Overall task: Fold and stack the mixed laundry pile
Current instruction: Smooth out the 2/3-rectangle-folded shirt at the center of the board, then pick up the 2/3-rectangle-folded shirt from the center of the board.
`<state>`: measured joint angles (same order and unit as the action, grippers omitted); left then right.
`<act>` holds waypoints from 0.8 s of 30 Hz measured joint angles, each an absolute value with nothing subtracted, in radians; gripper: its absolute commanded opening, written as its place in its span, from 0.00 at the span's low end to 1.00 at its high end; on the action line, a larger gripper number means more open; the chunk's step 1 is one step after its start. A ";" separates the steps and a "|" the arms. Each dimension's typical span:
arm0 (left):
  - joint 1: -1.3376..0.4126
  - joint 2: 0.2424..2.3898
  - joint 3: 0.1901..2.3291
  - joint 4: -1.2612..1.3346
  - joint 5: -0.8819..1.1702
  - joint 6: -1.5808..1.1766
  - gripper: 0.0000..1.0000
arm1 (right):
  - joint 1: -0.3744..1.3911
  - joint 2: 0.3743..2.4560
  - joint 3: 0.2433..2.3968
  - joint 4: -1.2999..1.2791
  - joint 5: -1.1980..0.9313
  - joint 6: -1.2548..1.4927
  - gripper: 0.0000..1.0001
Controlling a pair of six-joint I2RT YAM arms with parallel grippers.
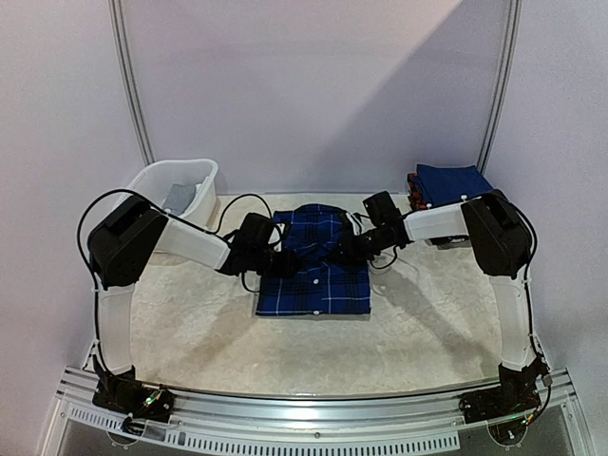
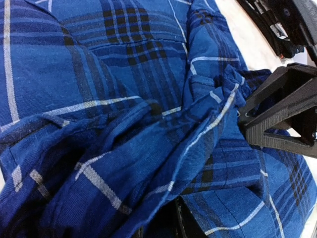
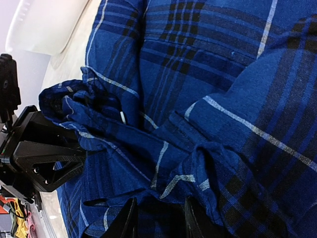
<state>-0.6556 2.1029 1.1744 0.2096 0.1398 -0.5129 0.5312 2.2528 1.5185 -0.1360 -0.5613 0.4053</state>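
Observation:
The dark blue plaid shirt [image 1: 313,275] lies partly folded in the middle of the table, collar end to the back. My left gripper [image 1: 283,263] is at its left side, and my right gripper [image 1: 342,251] is at its right side. Both are low over the shirt's middle and face each other. In the left wrist view, bunched plaid cloth [image 2: 148,148] covers the jaws; only one dark finger [image 2: 187,224] shows. In the right wrist view, both fingers [image 3: 126,220] stand apart at a raised fold of the shirt [image 3: 163,163]. A grey garment [image 1: 179,198] lies in the basket. The white shirt is out of view.
A white plastic basket [image 1: 157,180] stands at the back left. A folded dark blue stack [image 1: 454,180] sits at the back right behind the right arm. The other gripper's black frame shows close by in each wrist view, on the right [image 2: 282,116] and on the left [image 3: 44,156].

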 measured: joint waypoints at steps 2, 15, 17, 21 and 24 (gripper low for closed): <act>-0.655 2.094 1.164 0.214 0.139 -0.517 0.21 | 0.530 2.252 1.520 -0.142 -0.560 0.406 0.35; -0.741 1.749 1.095 0.038 -0.148 -0.394 0.50 | 0.529 2.001 1.511 -0.319 -0.485 0.388 0.45; -0.794 1.705 1.093 0.014 -0.201 -0.351 0.70 | 0.534 1.936 1.490 -0.321 -0.463 0.387 0.46; -0.877 1.653 1.054 0.004 -0.286 -0.264 0.99 | 0.551 1.814 1.399 -0.321 -0.376 0.391 0.47; -0.929 1.620 0.969 0.025 -0.364 -0.207 1.00 | 0.560 1.730 1.289 -0.314 -0.295 0.406 0.49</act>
<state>-0.9287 1.6203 0.9691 0.0246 -0.3645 -0.2073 0.5598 1.7302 1.2892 -0.3141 -0.2947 0.4065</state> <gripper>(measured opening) 0.990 0.468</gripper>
